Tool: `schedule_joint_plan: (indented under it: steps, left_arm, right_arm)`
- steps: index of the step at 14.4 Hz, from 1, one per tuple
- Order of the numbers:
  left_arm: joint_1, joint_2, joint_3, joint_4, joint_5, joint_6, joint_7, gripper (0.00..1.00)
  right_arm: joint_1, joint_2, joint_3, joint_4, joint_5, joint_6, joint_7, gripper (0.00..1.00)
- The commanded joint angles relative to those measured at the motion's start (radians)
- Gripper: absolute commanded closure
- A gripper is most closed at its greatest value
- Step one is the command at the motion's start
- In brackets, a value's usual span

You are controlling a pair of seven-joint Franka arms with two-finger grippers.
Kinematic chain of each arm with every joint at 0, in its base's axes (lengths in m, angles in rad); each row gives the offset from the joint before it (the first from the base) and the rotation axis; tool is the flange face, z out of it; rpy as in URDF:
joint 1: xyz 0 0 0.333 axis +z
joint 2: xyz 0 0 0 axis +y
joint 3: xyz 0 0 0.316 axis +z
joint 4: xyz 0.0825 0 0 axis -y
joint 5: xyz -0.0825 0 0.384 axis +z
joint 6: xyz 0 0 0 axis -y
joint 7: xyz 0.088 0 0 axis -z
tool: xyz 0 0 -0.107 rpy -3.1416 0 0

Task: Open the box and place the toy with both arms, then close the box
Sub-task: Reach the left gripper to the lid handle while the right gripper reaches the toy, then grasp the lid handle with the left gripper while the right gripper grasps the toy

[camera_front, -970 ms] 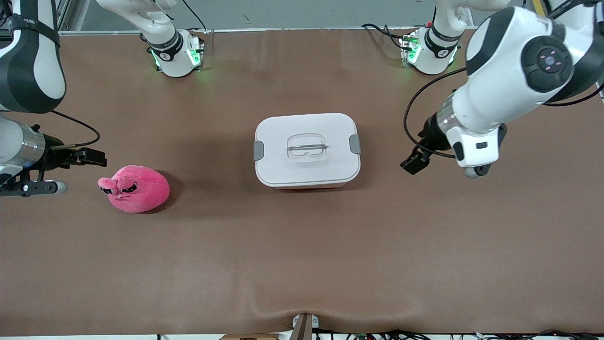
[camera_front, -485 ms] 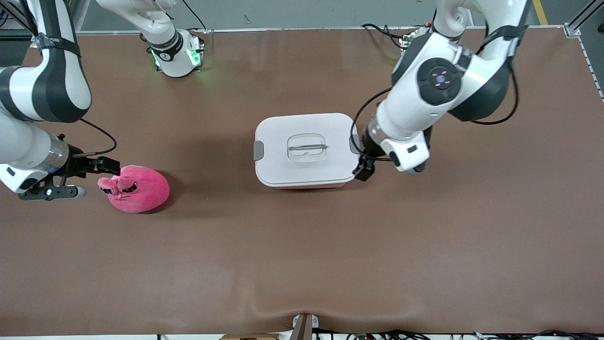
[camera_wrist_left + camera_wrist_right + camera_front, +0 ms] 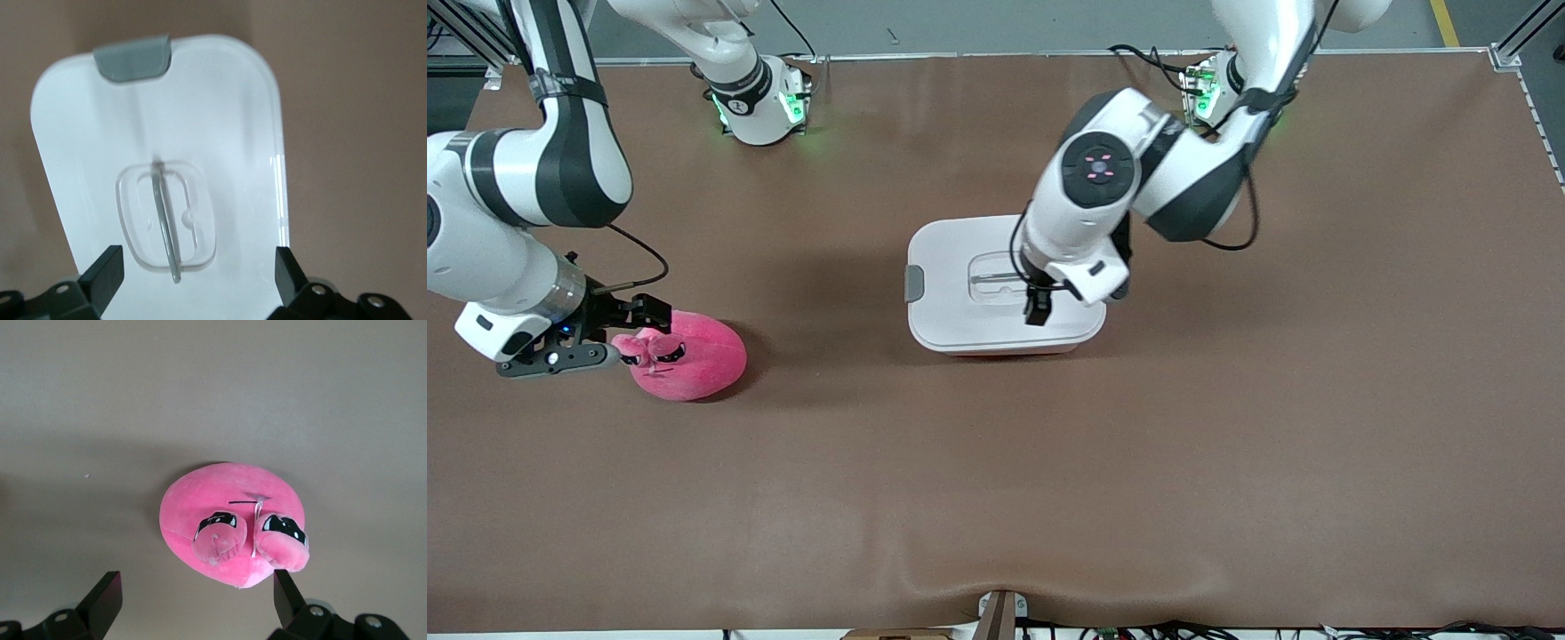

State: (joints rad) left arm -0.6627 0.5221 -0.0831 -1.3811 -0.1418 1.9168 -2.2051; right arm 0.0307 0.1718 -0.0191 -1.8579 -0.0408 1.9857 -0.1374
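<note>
The box [image 3: 960, 320] stands at the table's middle, its white lid shut, with a grey clip [image 3: 914, 283] showing. My left gripper [image 3: 1039, 307] is open above the lid, near the recessed handle [image 3: 167, 223]. In the left wrist view its fingers [image 3: 103, 277] straddle the lid [image 3: 220, 100], and one grey clip [image 3: 132, 58] shows. The pink plush toy [image 3: 703, 360] lies on the table toward the right arm's end. My right gripper [image 3: 640, 313] is open and empty, high above the toy. The right wrist view shows the toy [image 3: 233, 513] ahead of the open fingers [image 3: 103, 600].
The brown table mat [image 3: 996, 498] is bare around the box and toy. The two arm bases [image 3: 760, 102] stand along the table's edge farthest from the front camera. The left arm's wrist [image 3: 1103, 169] hangs over the box's end.
My left arm has swung in from the left arm's end of the table to over the lid. My right gripper has come down toward the toy.
</note>
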Motion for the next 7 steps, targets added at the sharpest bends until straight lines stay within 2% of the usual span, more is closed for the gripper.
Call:
schedule_joint_plan:
  steps: [1,7]
  left_arm:
    - [-0.026,0.045,0.014,0.034,0.042,0.034,-0.07,0.0]
    - [-0.084,0.055,0.014,0.005,0.093,0.033,-0.157,0.0]
  right_arm:
    - [-0.003,-0.029,0.001,-0.105,-0.014,0.077,-0.011,0.0]
    - [-0.002,-0.002,-0.001,-0.119,-0.019,0.149,-0.014,0.0]
